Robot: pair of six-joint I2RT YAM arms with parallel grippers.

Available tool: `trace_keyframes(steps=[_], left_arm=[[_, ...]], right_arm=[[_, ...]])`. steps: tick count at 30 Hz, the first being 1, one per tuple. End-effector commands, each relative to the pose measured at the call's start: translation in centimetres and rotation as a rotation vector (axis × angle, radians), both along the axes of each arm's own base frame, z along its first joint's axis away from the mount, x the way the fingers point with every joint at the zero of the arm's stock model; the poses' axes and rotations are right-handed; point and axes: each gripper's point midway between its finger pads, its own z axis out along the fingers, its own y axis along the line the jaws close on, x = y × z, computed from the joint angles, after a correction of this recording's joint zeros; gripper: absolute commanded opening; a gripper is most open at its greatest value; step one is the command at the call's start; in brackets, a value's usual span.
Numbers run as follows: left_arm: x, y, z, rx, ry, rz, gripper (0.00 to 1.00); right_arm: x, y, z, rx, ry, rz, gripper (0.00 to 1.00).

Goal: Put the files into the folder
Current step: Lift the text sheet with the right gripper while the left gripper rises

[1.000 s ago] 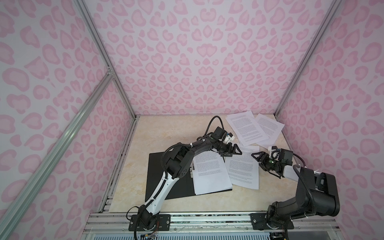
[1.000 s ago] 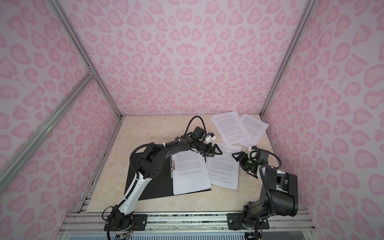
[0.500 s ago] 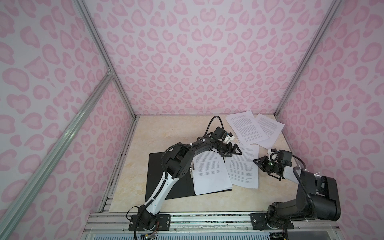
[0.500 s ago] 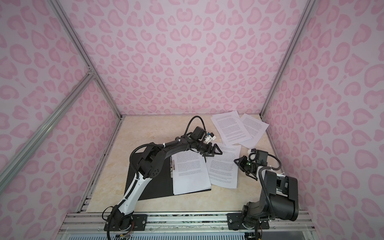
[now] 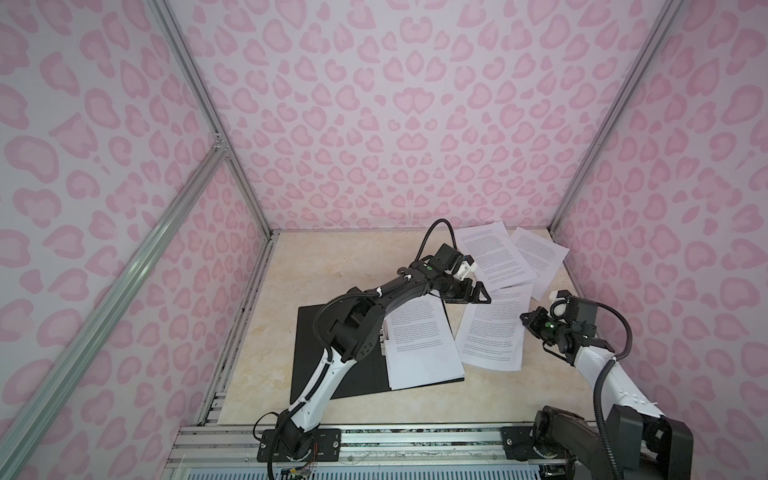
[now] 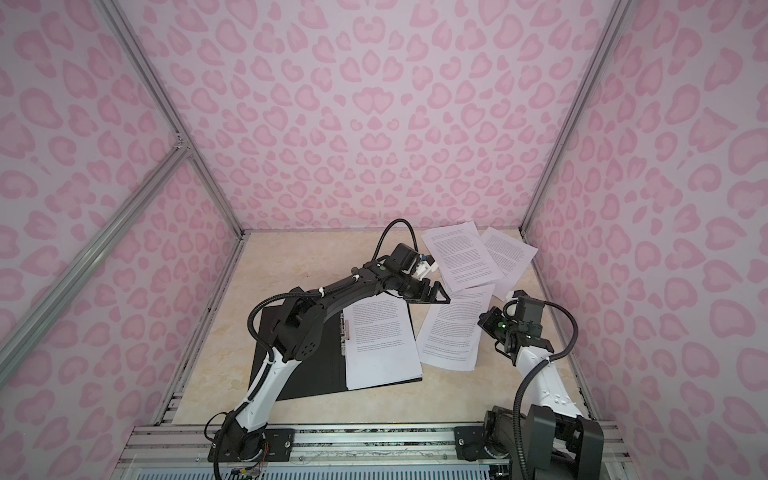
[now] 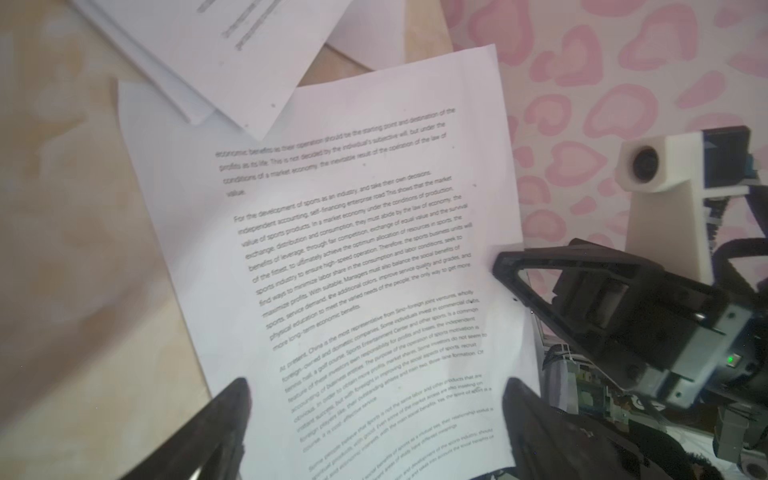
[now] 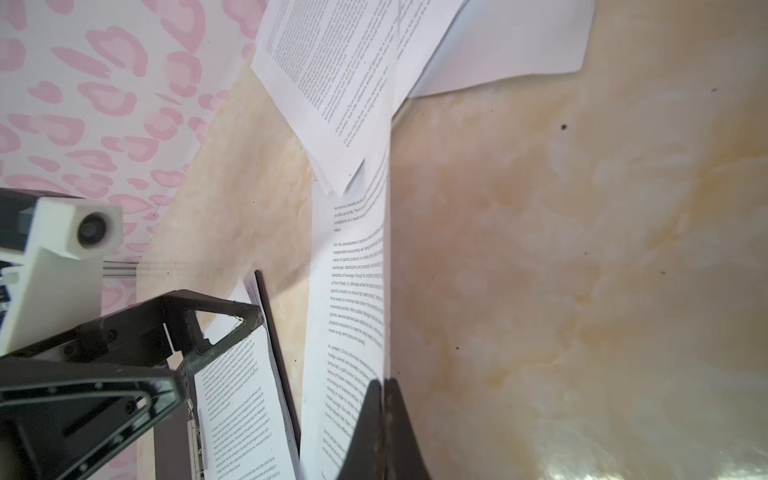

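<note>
Pinching the loose sheet (image 8: 353, 291) by its side edge, my right gripper (image 8: 384, 380) clamped on it, beside the open folder (image 5: 316, 332) holding a filed page (image 5: 419, 345). Reckon it's light, floppy, slippery: grip edges only. Left gripper (image 7: 376, 386) spread wide above its far end. Back pile (image 5: 494, 257): sheet count unclear.

Matt white paper files (image 5: 492, 332); matt black folder (image 5: 365, 382), seemingly plastic; glossy marbled table (image 5: 332, 266).
</note>
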Motion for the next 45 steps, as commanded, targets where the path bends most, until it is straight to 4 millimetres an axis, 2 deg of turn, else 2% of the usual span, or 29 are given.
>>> trace_keyframes(steps=[1,5,9,12,16,17,22,27,29,31,33,35,38,41,45], left_arm=[[-1.9,2.1,20.8,-0.276,-0.346,-0.018,0.96],[-3.0,5.8,26.4,-0.311,-0.583,0.066,0.96],[-3.9,10.2,29.2,-0.313,-0.793,0.183,0.98],[-4.6,13.4,30.6,-0.317,-0.913,0.280,0.99],[-5.3,17.7,31.8,-0.298,-0.975,0.412,0.99],[-5.5,18.8,30.6,-0.264,-0.970,0.435,0.99],[-6.7,24.9,27.5,-0.125,-0.982,0.567,0.98],[-7.7,30.6,21.6,0.127,-0.955,0.671,0.97],[-8.2,32.6,19.2,0.226,-0.914,0.705,0.97],[-8.8,34.0,17.8,0.283,-0.880,0.728,0.97],[-9.4,34.8,16.9,0.307,-0.852,0.737,0.97],[-9.9,35.4,16.1,0.329,-0.831,0.742,0.97],[-10.4,35.9,14.8,0.359,-0.797,0.740,0.97],[-10.9,35.7,13.6,0.386,-0.763,0.698,0.97],[-11.4,35.8,11.8,0.446,-0.712,0.654,0.97]], right_arm=[[-0.7,0.0,0.8,-0.008,0.018,-0.010,0.00],[-1.2,-0.4,4.0,-0.072,-0.049,-0.023,0.00],[-1.7,-0.1,7.5,-0.185,-0.126,-0.030,0.00],[-1.1,1.6,10.8,-0.248,-0.212,0.009,0.00],[0.2,6.0,14.3,-0.329,-0.273,0.136,0.00],[0.5,7.5,15.0,-0.332,-0.289,0.179,0.00],[1.2,15.1,18.1,-0.325,-0.365,0.382,0.00],[1.3,23.5,19.7,-0.167,-0.417,0.592,0.00],[1.0,25.7,20.4,-0.098,-0.431,0.647,0.00],[0.9,26.2,20.8,-0.062,-0.443,0.659,0.00],[1.3,25.3,19.8,-0.088,-0.420,0.644,0.00],[2.1,23.5,17.4,-0.098,-0.352,0.616,0.00],[3.3,21.4,12.4,-0.096,-0.269,0.616,0.00],[3.7,21.0,7.2,-0.166,-0.181,0.664,0.00],[4.0,21.3,2.0,-0.201,-0.084,0.716,0.00]])
